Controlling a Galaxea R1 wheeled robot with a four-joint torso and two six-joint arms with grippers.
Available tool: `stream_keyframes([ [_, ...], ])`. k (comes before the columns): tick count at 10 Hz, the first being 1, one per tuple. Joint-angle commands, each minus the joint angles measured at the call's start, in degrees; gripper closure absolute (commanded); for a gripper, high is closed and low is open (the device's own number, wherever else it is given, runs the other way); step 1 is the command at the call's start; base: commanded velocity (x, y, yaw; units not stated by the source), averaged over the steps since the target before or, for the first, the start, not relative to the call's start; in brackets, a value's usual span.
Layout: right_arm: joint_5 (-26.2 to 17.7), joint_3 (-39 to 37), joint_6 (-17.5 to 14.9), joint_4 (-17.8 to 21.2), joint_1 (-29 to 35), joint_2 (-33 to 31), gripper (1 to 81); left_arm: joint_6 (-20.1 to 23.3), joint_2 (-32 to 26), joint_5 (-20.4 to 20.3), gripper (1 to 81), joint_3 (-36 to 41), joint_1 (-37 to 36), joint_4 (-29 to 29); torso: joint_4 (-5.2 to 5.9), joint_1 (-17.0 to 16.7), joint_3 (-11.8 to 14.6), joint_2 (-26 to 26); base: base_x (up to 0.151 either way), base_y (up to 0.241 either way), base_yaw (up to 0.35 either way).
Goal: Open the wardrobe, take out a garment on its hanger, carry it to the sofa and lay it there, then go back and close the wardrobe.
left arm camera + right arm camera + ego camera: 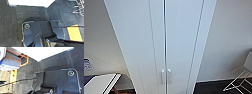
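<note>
Straight ahead in head view: tall narrow white two-door wardrobe (159,37) with panelled doors, both shut, dark seam down the centre. Two small white vertical handles (166,76) just beside the seam, one on each door, low in the view. Plain pale walls either side. Lower left of wardrobe: white flat board or tabletop (101,83) with dark edge, tilted in perspective, orange-brown bit below it; small blue-printed sheet (87,64) on the wall above. Lower right: white wire-frame stand (237,83) on dark carpet (211,87), grey panel above it. Left wrist view: dark grey carpet floor (11,25), white base edge (31,2) across the far side, likely wardrobe bottom but cannot tell for sure; white wire legs (78,9) at one corner, yellow-orange patch (74,33) on the floor beside the robot's dark plate. Right wrist view: same dark carpet (56,63), bright white surface (42,52) beyond it, orange-framed grey and white furniture piece (18,60) to one side, yellow strip (13,76) beneath it, black cable (18,81) crossing. Left and right gripper state: cannot tell, nothing seen held. Garment and sofa location: cannot tell with the doors closed.
</note>
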Motion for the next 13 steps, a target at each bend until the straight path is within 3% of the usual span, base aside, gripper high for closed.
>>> stream_keyframes([
  [1,-2.3,17.0,0.0,-0.6,15.9,-9.9,1.0,-1.2,-11.2,3.0,1.0,12.0,-9.4,0.2,0.0,0.0,0.0,0.0,0.0,0.0,0.0],
  [2,-2.3,20.2,0.0,-0.1,20.0,-11.5,1.0,-2.0,-14.0,3.1,1.0,15.4,-12.0,0.2,0.0,0.0,0.0,0.0,0.0,0.0,0.0],
  [4,-6.5,24.4,0.3,-0.1,29.4,-11.5,1.0,-2.6,-16.8,3.2,1.0,19.8,-17.2,0.2,0.0,0.0,0.0,0.0,0.0,0.0,0.0],
  [6,-10.6,24.6,2.7,0.6,38.1,-9.6,1.0,-3.4,-19.4,3.7,1.0,22.9,-22.3,0.2,0.0,0.0,0.0,0.0,0.0,0.0,0.0],
  [9,-15.3,21.3,6.4,0.7,48.3,-4.7,1.0,-7.6,-21.8,3.9,1.0,23.1,-30.8,0.2,0.0,0.1,-0.1,0.0,0.0,0.0,0.0],
  [12,-18.8,16.9,10.5,0.6,55.6,1.8,1.0,-12.1,-21.6,9.6,1.0,22.4,-40.5,0.2,0.0,0.1,-0.2,0.0,0.0,0.0,0.0],
  [13,-19.0,14.7,11.6,0.6,57.3,4.2,1.0,-13.0,-21.2,9.6,1.0,22.4,-43.4,0.2,0.0,0.1,-0.2,0.0,0.0,0.0,0.0],
])
